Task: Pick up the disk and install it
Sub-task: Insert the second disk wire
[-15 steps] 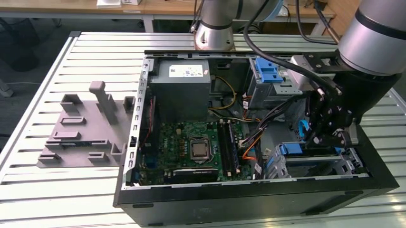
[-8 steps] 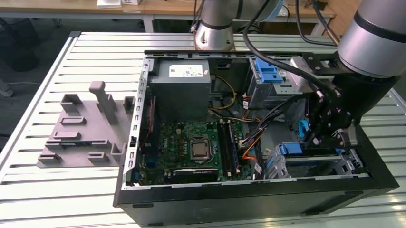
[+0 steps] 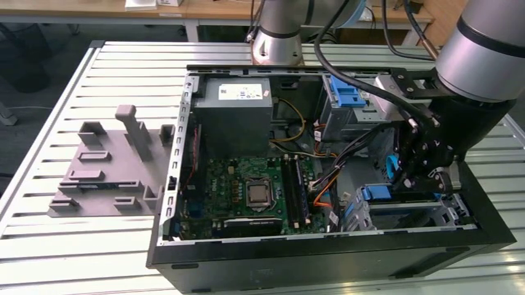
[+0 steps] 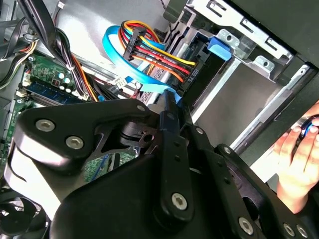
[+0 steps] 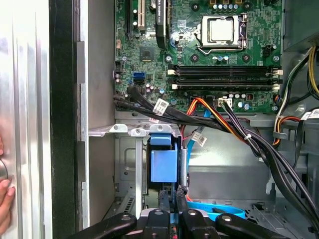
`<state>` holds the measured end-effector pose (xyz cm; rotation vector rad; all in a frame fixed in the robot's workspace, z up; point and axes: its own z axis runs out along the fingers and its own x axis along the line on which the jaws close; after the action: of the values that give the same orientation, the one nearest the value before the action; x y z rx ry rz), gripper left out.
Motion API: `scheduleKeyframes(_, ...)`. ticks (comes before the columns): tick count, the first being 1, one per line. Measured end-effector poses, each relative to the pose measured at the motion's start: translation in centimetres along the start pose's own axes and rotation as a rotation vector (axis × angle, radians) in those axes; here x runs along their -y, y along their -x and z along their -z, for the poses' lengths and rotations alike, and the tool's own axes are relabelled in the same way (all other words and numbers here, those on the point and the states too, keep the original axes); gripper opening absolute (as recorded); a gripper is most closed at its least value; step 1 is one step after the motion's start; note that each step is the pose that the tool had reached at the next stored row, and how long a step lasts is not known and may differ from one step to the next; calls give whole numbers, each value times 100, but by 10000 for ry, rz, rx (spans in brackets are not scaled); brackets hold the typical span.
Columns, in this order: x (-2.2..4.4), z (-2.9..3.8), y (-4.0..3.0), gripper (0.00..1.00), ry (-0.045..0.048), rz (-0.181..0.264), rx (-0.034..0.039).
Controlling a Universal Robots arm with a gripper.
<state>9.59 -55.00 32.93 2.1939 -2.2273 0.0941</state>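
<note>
We see the gripper (image 3: 416, 175) lowered inside the open computer case (image 3: 328, 258), over the drive cage (image 3: 418, 212) at the exterior view's right. In the first wrist view its fingers (image 5: 172, 201) stand pressed close together, pinched on a thin blue edge just below the disk (image 5: 163, 164), whose blue carrier sits upright in a slot of the metal cage, under the motherboard (image 5: 199, 55). Black and orange cables (image 5: 219, 119) cross just above it. In the second wrist view a blue ribbon cable (image 4: 119, 55) loops beside the cage. A person's hand (image 4: 296, 159) rests at the case's edge. A grey fixture (image 3: 107, 166) lies on the slatted counter (image 3: 49, 246).
</note>
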Motion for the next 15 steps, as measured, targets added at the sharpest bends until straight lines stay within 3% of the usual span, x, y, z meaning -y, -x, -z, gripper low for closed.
scheduleKeyframes(6,0,-2,0,18,0,0,5)
scheduleKeyframes(7,0,-1,0,24,0,0,7)
scheduleKeyframes(15,1,41,-2,24,1,-2,47)
